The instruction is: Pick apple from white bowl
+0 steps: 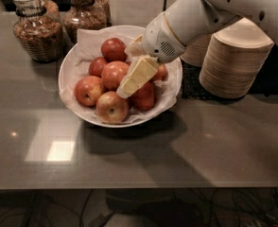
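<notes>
Camera view: gripper slants down into white bowl, tip beside middle apple, probably lining up a grasp; can't tell whether it's open or closed.

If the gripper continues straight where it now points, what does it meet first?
Probably the apple in the middle of the white bowl, just beside the gripper, which points down-left; depth is unclear.

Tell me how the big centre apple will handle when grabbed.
The apple looks round and glossy, so it may slip or roll. It leans against neighbouring apples, which will probably shift. The gripper sits beside it, over the white bowl.
</notes>
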Robot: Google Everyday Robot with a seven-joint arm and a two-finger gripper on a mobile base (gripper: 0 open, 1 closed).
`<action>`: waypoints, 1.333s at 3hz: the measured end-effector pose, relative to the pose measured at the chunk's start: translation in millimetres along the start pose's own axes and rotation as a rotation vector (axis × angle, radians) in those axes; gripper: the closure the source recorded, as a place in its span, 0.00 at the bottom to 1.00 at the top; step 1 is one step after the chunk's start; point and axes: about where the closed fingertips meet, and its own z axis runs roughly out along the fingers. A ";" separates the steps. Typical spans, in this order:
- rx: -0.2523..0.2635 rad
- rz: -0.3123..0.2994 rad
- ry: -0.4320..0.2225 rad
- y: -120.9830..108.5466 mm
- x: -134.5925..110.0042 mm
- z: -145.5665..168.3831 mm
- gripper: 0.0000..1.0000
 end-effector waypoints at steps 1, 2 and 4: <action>-0.018 0.024 0.014 -0.5 13.9 13.4 0.14; -0.009 0.015 0.010 -9.8 8.2 12.8 0.10; -0.012 0.003 0.006 -18.8 -10.5 14.5 0.29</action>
